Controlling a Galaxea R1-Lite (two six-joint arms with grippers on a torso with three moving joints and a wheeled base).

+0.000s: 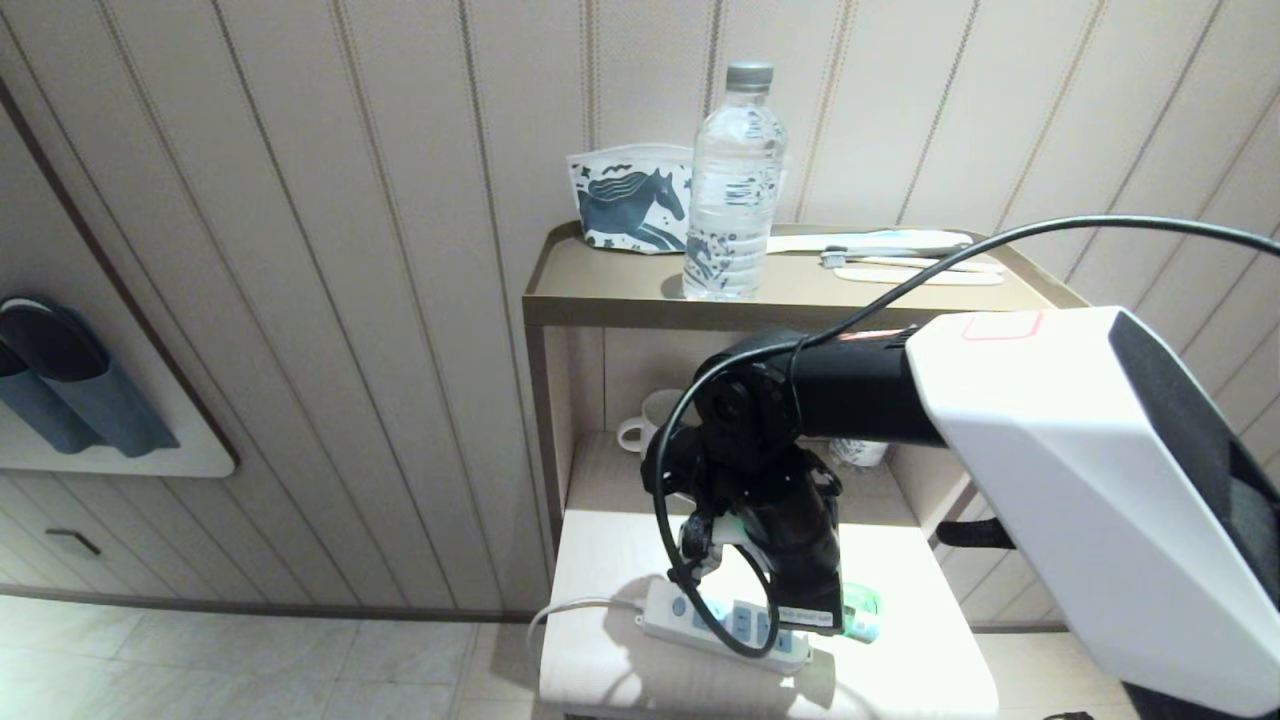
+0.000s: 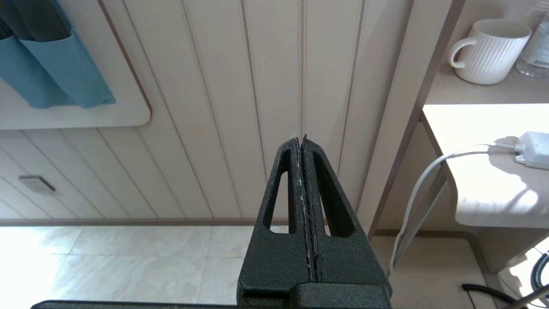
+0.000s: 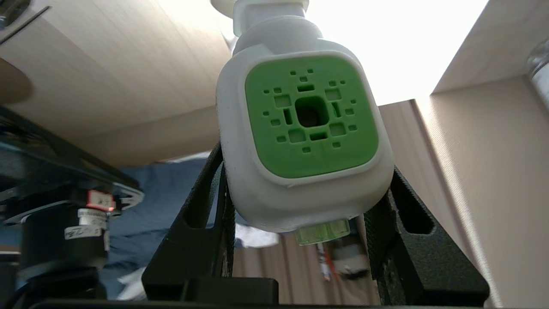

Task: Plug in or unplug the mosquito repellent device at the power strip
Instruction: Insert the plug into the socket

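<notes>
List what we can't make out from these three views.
- Head view: whether the mosquito repellent device sits in the power strip; the right gripper covers the sockets.
- Right wrist view: the device's plug end runs off the picture edge.
- Left wrist view: only the strip's cord end shows; the left gripper is parked, jaws shut.

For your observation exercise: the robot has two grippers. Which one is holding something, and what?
The right gripper: its fingers clamp the white-and-green mosquito repellent device above the power strip. The left gripper is shut on nothing, off beside the table.
</notes>
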